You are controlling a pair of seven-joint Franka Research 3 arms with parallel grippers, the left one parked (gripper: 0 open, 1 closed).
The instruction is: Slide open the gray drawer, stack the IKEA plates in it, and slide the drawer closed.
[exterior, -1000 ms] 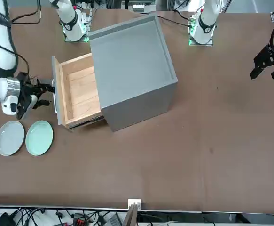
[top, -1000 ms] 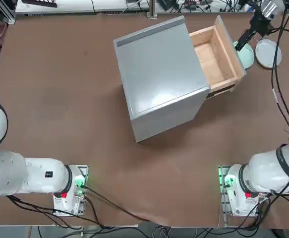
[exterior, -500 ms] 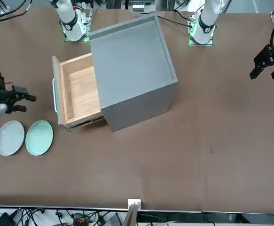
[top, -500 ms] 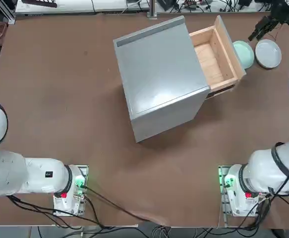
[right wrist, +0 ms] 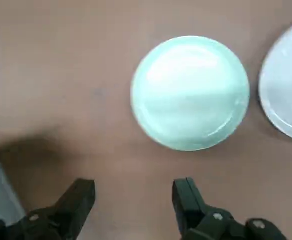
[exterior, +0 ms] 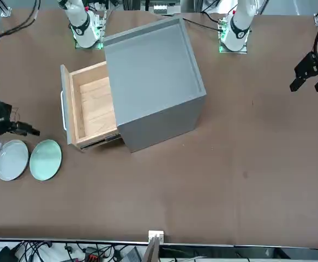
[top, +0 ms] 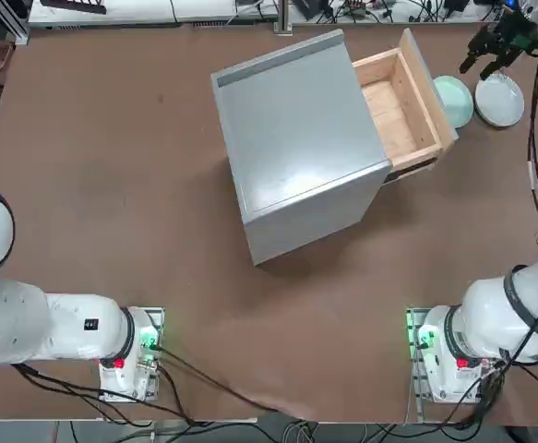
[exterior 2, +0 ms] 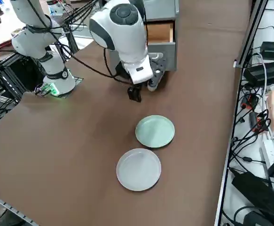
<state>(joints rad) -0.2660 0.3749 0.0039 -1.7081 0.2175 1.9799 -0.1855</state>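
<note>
The gray drawer (top: 400,109) stands pulled out of the gray cabinet (top: 296,138), its wooden tray empty. Beside its front panel (exterior 2: 162,51) lie the IKEA plates, flat on the table and side by side: the mint green one (top: 455,100) (exterior: 45,160) nearest the drawer, the white one (top: 500,100) (exterior: 11,159) just beyond it. My right gripper (exterior 2: 144,90) hangs above the table between the drawer front and the mint plate (exterior 2: 155,131). It is open and holds nothing. The wrist view shows the mint plate (right wrist: 190,92) just past the gripper (right wrist: 133,200), and the white plate (right wrist: 286,95) at the picture's edge.
Cables and power strips (exterior 2: 268,61) run along the table's right edge, close beyond the plates. The right arm's cable (top: 527,175) hangs over the table's right side. Bare brown tabletop (top: 112,185) spreads to the left of the cabinet.
My right gripper has left the drawer front and moved a short way toward the plates. The drawer stays open and the plates have not moved.
</note>
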